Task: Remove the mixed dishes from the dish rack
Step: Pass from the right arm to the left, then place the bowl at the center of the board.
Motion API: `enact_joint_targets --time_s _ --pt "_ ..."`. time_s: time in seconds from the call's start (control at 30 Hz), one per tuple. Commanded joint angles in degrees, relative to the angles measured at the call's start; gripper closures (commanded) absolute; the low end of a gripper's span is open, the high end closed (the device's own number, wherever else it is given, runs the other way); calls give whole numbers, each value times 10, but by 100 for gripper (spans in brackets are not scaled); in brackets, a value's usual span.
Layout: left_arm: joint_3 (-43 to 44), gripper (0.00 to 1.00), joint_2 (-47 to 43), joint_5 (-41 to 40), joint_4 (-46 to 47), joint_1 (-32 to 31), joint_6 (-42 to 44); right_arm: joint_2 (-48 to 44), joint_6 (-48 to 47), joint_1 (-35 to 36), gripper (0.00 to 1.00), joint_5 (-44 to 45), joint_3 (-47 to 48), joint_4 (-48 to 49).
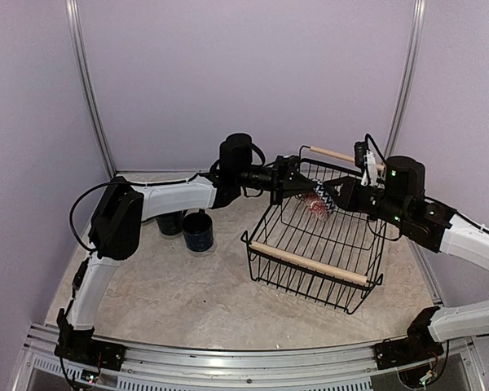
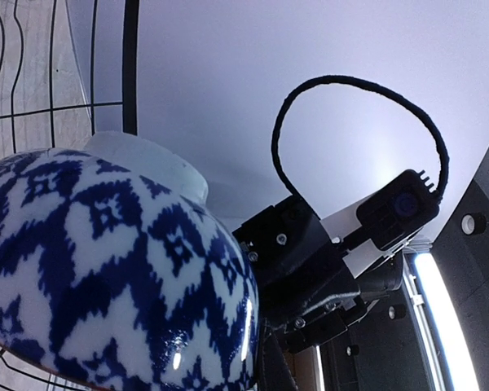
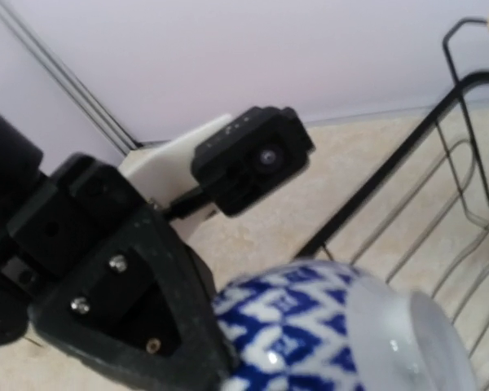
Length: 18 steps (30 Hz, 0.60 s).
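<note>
Over the table, the grippers half hide the bowl

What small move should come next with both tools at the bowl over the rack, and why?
Probably ease the right tool off. Both tools meet at the blue-white bowl above the dish rack, the left tool is shut on it, and the mugs stand on that arm's side.

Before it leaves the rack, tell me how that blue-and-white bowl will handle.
The glossy blue-and-white patterned ceramic bowl shows glaze highlights, so probably slippery. Likely brittle: knocks against the black wire dish rack could chip it. Its rounded wall may let it roll.
</note>
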Motion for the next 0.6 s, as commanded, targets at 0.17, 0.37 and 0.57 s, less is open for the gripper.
enact_joint_targets --time_s 0.17,0.37,0.57 --pt "24 100 -83 -9 -231 15 235 -61 -66 0 36 116 41 -163" --pt "70 100 -149 -81 -460 13 437 -78 -82 -1 22 160 38 -201" --pt "92 100 -215 -155 -617 12 554 -36 -100 -1 17 165 49 -206"
